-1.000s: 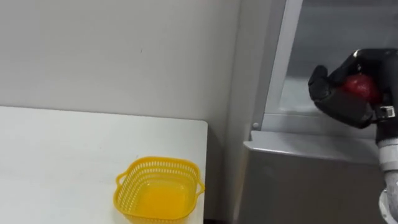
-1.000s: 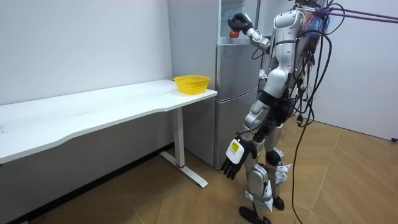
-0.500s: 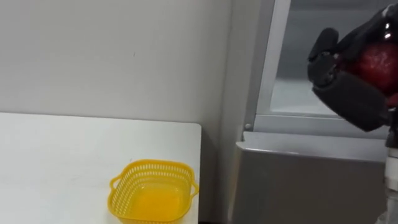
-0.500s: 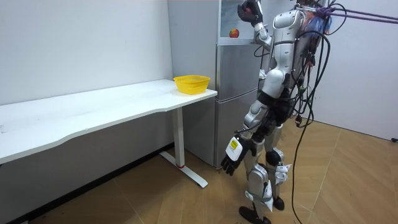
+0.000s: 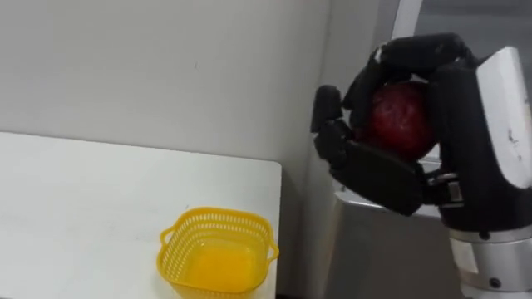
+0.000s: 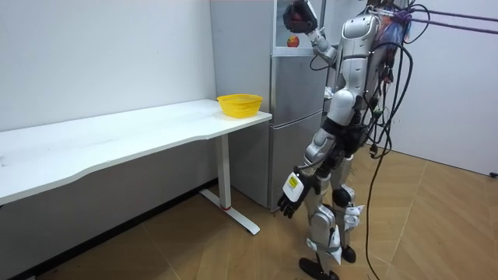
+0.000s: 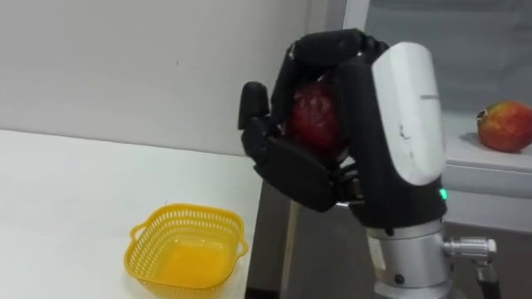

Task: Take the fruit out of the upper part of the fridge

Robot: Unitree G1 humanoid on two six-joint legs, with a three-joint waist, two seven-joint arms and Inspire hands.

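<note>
Since a second ago the right hand (image 5: 461, 141) has drawn back out of the upper compartment of the tall grey fridge (image 6: 299, 117) and come up closer to the head, bringing the round red apple (image 5: 401, 118) with it. The fridge stands straight before the robot, its upper door open. The long white table (image 6: 117, 148) runs away from the fridge's side, on the robot's left. The yellow plastic lattice basket (image 5: 218, 256) sits on the table end nearest the fridge and holds nothing. The right hand is raised before the fridge's upper opening, at its left edge, fingers and thumb curled round the apple, which is clear of the shelf. The left hand (image 6: 286, 204) hangs low beside the thigh, well below the fridge's upper part, fingers loose. A second red-and-yellow apple (image 7: 504, 126) rests on the upper fridge shelf, to the right of the raised hand. The basket lies down and to the left of the held apple, probably its destination; the apple being round, only that direction matters.
</note>
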